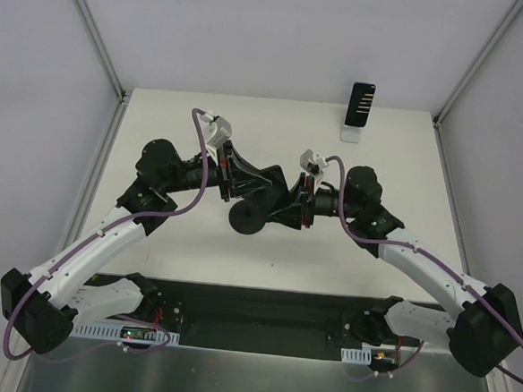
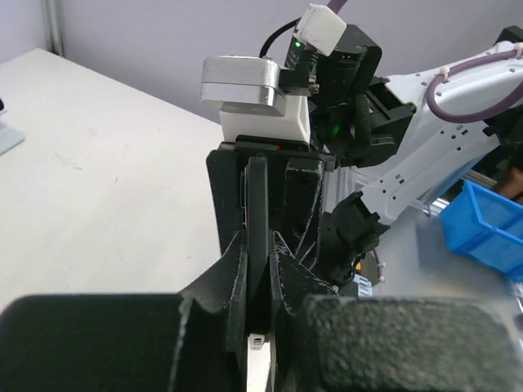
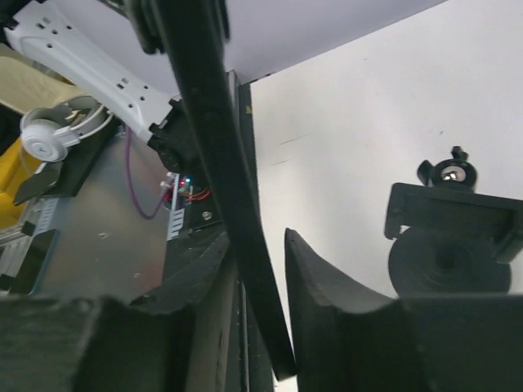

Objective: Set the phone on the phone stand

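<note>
The phone [image 2: 257, 204] is a thin black slab seen edge-on, held in the air over the table's middle between both grippers. My left gripper [image 2: 260, 245] is shut on it, and both fingers press its faces. My right gripper [image 3: 257, 253] straddles the phone's [image 3: 221, 139] other end. The phone leans on one finger and there is a gap to the other, so the jaws are open. The phone stand [image 1: 245, 219] is black with a round base and stands on the table just below the grippers [image 1: 277, 197]. It also shows in the right wrist view [image 3: 453, 237].
A second dark phone-like device [image 1: 361, 104] stands on a small white stand at the table's back right edge. Off the table are a blue bin [image 2: 490, 229] and white headphones [image 3: 49, 135]. Grey walls enclose the white table [image 1: 204, 120].
</note>
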`<state>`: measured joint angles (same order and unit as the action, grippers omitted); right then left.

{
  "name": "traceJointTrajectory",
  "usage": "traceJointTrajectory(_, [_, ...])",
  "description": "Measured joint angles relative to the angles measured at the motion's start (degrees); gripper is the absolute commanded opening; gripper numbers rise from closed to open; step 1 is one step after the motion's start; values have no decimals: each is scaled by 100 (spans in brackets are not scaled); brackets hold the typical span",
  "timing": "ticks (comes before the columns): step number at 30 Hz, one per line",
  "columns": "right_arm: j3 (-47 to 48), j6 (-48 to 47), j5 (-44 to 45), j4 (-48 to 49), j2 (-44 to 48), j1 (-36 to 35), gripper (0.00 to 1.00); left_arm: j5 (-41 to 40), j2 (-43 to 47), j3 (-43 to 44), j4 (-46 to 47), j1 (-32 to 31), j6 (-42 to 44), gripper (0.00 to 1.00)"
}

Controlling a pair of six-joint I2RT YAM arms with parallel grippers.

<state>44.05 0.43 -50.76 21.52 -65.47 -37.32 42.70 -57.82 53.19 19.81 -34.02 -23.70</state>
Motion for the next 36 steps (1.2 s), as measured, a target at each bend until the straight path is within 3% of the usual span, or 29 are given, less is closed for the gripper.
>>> traceJointTrajectory(3, [-2,175,-225,243,-11,-42,15,258,-116,2,284,13,-103,0])
traceJointTrajectory(5, [-4,245,-424,339,-9,-46,1,503,-164,2,492,39,-184,0])
traceJointTrajectory(9, [-61,234,-699,616,83,-109,1,785,-186,15,741,81,-442,1])
traceJointTrajectory(12, [-142,275,-660,796,120,-122,1,837,-210,33,809,70,-535,35])
traceJointTrajectory(19, [-546,586,-37,1255,372,-129,0,833,-452,66,905,63,-892,47])
traceJointTrajectory(24, [-562,817,33,1552,321,-129,0,918,-680,63,1228,61,-1185,45])
traceJointTrajectory(27, [-562,949,20,1731,195,-129,1,968,-833,66,1473,39,-1344,34])
traceJointTrajectory(31, [-562,1056,-7,1779,111,-129,0,984,-1025,105,1637,-13,-1480,31])
traceJointTrajectory(35, [-562,1095,-35,1858,111,-129,0,984,-1084,116,1744,-22,-1567,17])
traceJointTrajectory(36, [-562,1095,-50,1873,111,-129,1,979,-1084,129,1759,-37,-1574,8])
